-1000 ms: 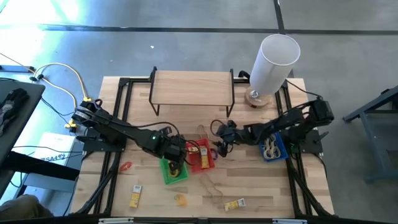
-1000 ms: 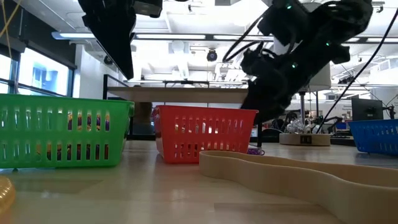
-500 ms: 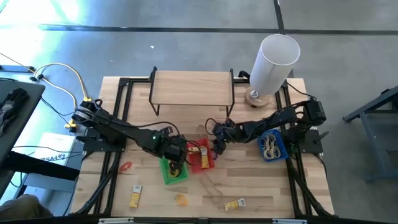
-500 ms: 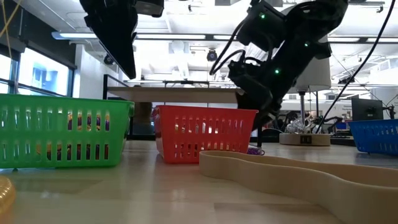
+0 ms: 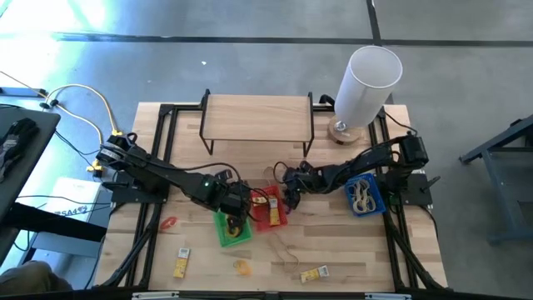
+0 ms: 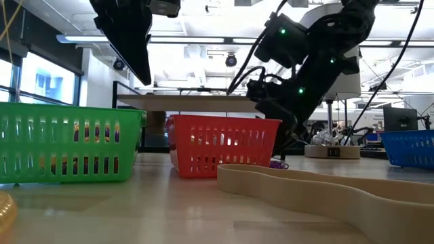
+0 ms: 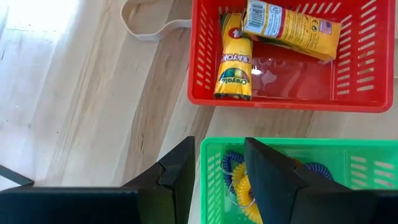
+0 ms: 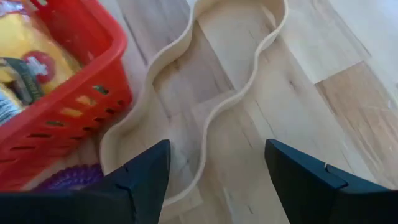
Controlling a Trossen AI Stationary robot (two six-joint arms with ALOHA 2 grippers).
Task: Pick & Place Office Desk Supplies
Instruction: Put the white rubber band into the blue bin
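Office supplies are lying scattered over the wooden table (image 5: 250,146) and sorted into three small baskets. Two yellow crayon boxes are sitting in the red basket (image 7: 199,56): one (image 7: 233,59) is showing the word "Crayola" along its side, and the other (image 7: 291,26) is lying flat with a barcode and small print too fine to read. Just beside it, the green basket (image 7: 360,152) is holding coiled rings, a blue one (image 7: 231,169) and a yellow one (image 7: 242,186) among them. A blue basket (image 5: 364,197) near the right arm is holding tan rubber-band loops. Loose on the table are lying a tan rubber band (image 8: 205,106) with wavy sides, a purple ring (image 8: 68,177) just beside the red basket, a red ring (image 5: 168,223), a yellow ring (image 5: 241,267), and two small yellow packets (image 5: 312,273) near the front edge. The left gripper (image 7: 214,177) is hovering over the green basket's rim, its fingers apart and grasping nothing. The right gripper (image 8: 211,180) is hanging above the tan rubber band next to the red basket, its fingers spread wide with nothing between them. A tall white cylinder (image 5: 366,83) is standing at the far right corner, beside a low wooden shelf (image 5: 258,115).
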